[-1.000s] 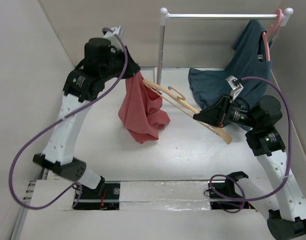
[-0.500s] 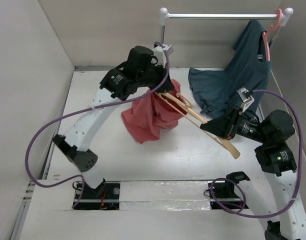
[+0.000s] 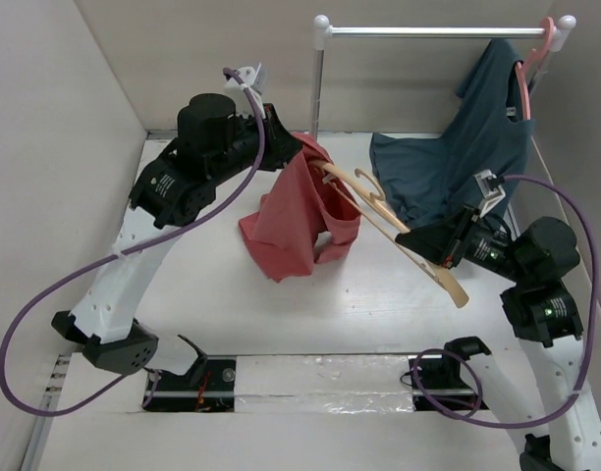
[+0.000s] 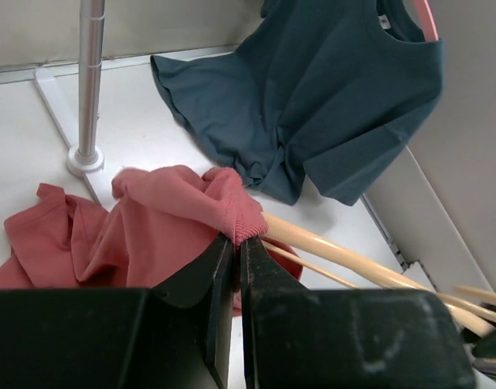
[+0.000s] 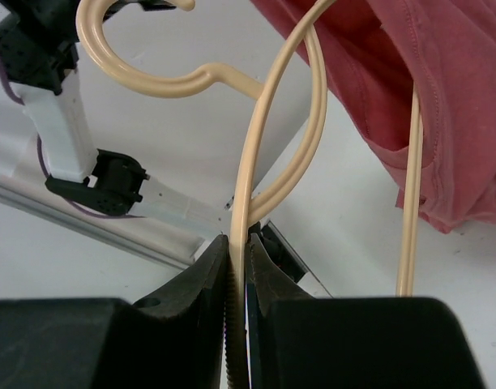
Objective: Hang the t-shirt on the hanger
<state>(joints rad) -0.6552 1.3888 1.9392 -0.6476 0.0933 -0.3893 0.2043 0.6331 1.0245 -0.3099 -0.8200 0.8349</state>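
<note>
The red t-shirt (image 3: 300, 211) hangs from my left gripper (image 3: 299, 147), which is shut on its ribbed collar (image 4: 240, 223). The light tan plastic hanger (image 3: 399, 235) runs slantwise from the shirt down to my right gripper (image 3: 407, 238), which is shut on one of its curved arms (image 5: 256, 162). The hanger's far arm end is inside the shirt's collar opening. Its hook (image 5: 126, 69) shows at the top left of the right wrist view. The shirt's lower part rests on the table.
A dark teal t-shirt (image 3: 458, 157) hangs on a pink plastic hanger (image 3: 534, 54) from the metal rack's rail (image 3: 438, 31) at the back right, its hem spread on the table. The rack's post (image 3: 317, 88) stands just behind the red shirt. Walls close off the sides.
My left gripper has drawn back to the left and up with the shirt's collar, which now sits over the hanger's far arm end. My right gripper with the hanger has barely moved in the last half second.
</note>
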